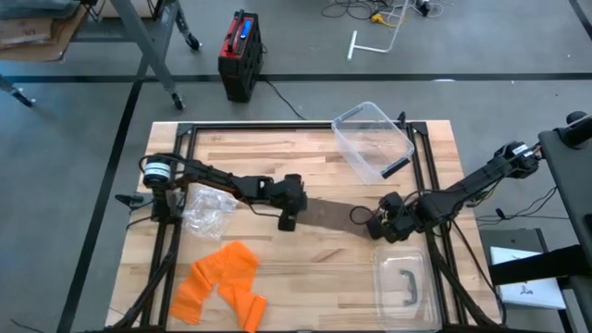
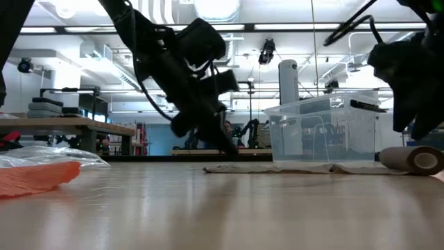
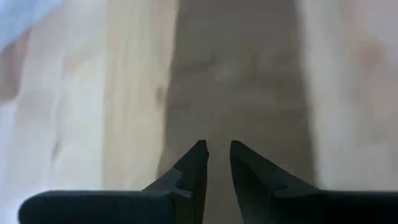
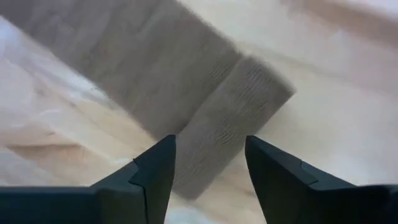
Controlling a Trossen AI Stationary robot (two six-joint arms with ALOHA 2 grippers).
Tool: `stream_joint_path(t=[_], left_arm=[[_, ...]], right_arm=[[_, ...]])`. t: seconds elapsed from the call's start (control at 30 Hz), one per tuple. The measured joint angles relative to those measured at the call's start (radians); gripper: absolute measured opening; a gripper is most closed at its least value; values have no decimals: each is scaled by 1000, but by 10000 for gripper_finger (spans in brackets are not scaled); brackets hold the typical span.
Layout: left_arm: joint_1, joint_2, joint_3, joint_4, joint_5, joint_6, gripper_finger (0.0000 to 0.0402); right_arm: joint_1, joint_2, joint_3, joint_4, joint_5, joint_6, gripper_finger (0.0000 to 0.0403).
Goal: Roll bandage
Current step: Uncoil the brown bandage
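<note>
Pale butcher-block table (image 1: 305,268), workshop floor beyond. On the right, right gripper (image 4: 208,163) spread apart, straddling the rolled end of the brown bandage (image 1: 326,212) without clamping it, roll (image 4: 233,121) just ahead of the fingertips. Toward the left, left gripper (image 3: 216,155) nearly pinched together, tips hovering above the flat far tail, not pinning it. Farther out: clear tub (image 1: 374,139), orange cloth (image 1: 222,282), crinkled plastic bag (image 1: 205,208). Risk from here: roll skewing and telescoping if pushed off-square, or tail slipping with nothing pinning it.

Two dark jointed arms, black cables along links; left end effector (image 3: 216,163) fingers black, pointed, wedge-shaped
</note>
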Motion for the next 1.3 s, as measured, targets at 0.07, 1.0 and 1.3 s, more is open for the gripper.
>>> stream_joint_path(t=[0.07, 1.0, 1.3], left_arm=[[-2, 10, 0, 63, 38, 0, 66], [-9, 236, 277, 346, 183, -29, 75], [-9, 448, 487, 334, 235, -71, 70]], right_arm=[[0, 4, 6, 4, -22, 40, 205], [-58, 159, 69, -44, -44, 244, 295], [-76, 126, 169, -68, -3, -420, 277]])
